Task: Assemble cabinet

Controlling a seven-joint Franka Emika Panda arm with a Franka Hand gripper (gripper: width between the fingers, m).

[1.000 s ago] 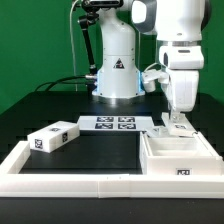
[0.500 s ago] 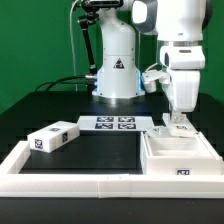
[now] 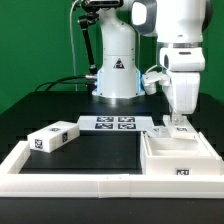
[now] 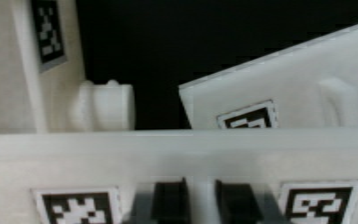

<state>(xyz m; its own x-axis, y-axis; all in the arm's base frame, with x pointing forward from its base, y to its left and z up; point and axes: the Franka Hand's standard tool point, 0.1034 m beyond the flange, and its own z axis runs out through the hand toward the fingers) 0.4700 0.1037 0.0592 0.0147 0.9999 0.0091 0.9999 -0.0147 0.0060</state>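
Observation:
The white cabinet body [image 3: 178, 170] lies at the exterior view's right, with a tag on its front wall. My gripper [image 3: 177, 122] holds a separate white tagged piece at its far edge. In the wrist view, the two dark fingers [image 4: 165, 203] stand close together with only a thin pale strip between them, on the separate white piece that has a tag on either side. The gripper [image 4: 199, 203] looks shut on that piece. A smaller white tagged block [image 3: 52, 137] lies apart at the exterior view's left. A slanted tagged panel [image 4: 274, 100] and a round knob [image 4: 108, 102] show beyond the piece.
The marker board [image 3: 115, 124] lies in front of the robot's white base [image 3: 117, 70]. A long low white border frame [image 3: 70, 183] runs along the front and left of the black table. A cable trails at the back left.

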